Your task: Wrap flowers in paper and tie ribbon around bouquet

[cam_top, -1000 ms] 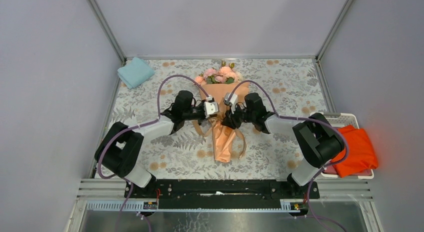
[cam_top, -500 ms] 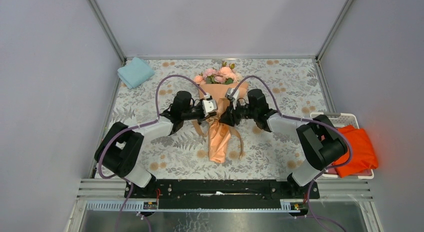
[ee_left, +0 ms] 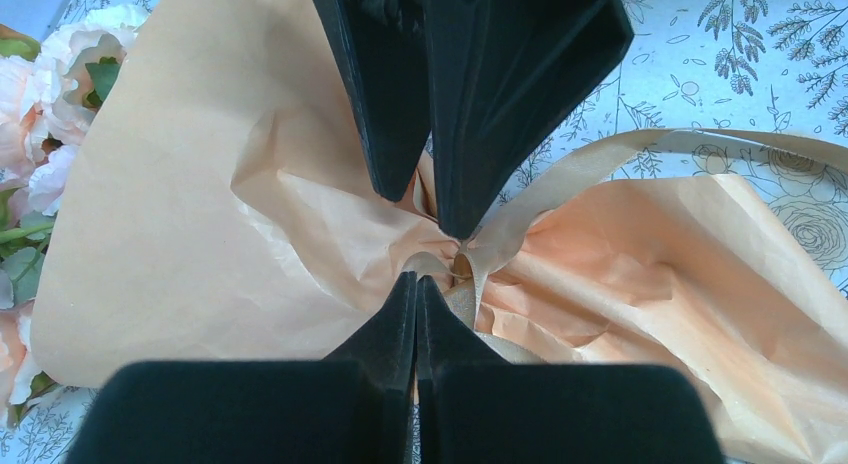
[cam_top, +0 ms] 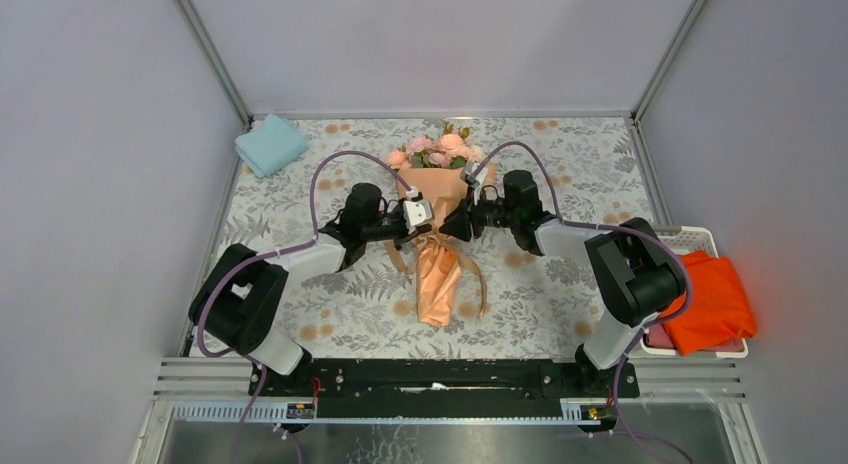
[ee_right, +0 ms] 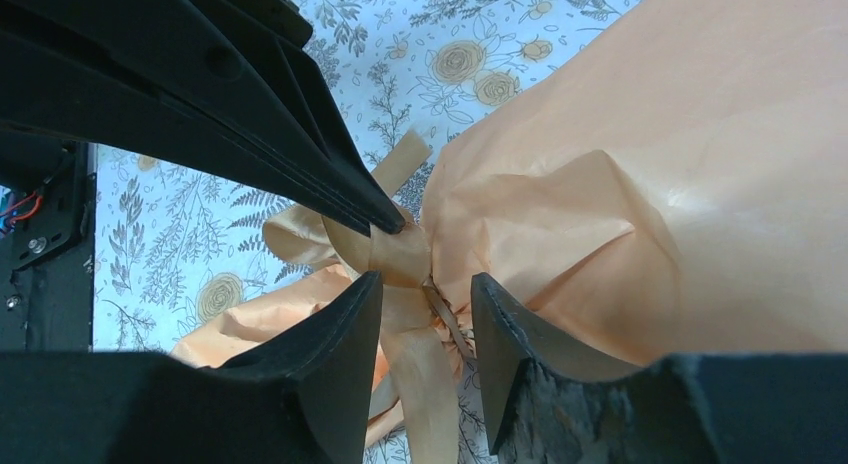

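A wrapped bouquet (cam_top: 437, 279) lies in the middle of the desk (cam_top: 585, 164), flowers (cam_top: 437, 149) toward the far edge. The left fingers (ee_left: 398, 319) are clenched at its narrow waist, tips against the ribbon (ee_left: 600, 159) knot; we cannot tell whether they pinch a strand. The right fingers (ee_right: 335, 329) stand apart, released, with ribbon between them. We judge the paper (ee_left: 170, 214) light and easily torn, the ribbon limp and slippery; hold at the waist.

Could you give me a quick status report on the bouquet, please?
Left gripper jaws shut at the bouquet waist. Right gripper jaws open, straddling the ribbon knot. Nothing in the way.
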You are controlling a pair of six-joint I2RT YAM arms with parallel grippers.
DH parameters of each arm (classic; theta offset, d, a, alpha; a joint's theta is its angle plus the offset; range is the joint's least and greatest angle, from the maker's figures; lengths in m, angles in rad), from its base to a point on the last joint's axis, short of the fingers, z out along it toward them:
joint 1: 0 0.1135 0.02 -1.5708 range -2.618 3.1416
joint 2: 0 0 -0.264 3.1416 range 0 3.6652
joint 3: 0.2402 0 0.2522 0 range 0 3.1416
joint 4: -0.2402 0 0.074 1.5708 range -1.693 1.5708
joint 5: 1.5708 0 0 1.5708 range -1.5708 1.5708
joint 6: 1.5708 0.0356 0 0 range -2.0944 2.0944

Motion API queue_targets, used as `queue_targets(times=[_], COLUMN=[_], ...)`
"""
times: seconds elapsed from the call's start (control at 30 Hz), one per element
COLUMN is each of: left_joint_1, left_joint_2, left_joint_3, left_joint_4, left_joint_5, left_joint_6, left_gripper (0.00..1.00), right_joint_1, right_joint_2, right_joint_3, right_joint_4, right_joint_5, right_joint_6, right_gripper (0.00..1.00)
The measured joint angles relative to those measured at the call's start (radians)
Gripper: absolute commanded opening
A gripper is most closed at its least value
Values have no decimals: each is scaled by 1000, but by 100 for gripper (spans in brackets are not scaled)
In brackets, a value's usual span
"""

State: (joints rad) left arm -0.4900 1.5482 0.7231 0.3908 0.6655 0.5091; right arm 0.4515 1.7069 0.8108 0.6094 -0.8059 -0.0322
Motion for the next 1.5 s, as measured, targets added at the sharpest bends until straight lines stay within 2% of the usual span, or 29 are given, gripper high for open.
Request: queue_targets(times=[0.5,0.57,0.67,0.7,0.73,0.9,1.33,1.5], left_joint_1=[0,0,0,0,0,0,0,0], left_joint_2=[0,0,0,0,0,0,0,0], left_joint_3=[0,0,0,0,0,0,-4,-20], left_joint_4=[1,1,1,2,3,6,7,14], left_joint_5=[0,0,0,0,-3,-2,-2,-3], left_joint_6=[0,0,0,1,1,2,32,90], left_gripper=[0,0,0,0,0,0,0,0], right_joint_1=[48,58,68,69,70,71,71,71], right_joint_2=[88,92,95,95,95,95,95,95], right_joint_3=[70,74,77,78,78,78,78,77], right_joint_4=[-44,-52,-56,-58,-59,-60,-43,-36], right_joint_5=[0,0,1,0,0,18,45,57], right_joint_6=[-35,-41,-46,-47,-47,-37,31,56], right_gripper=[45,40,24,23,24,43,53,53])
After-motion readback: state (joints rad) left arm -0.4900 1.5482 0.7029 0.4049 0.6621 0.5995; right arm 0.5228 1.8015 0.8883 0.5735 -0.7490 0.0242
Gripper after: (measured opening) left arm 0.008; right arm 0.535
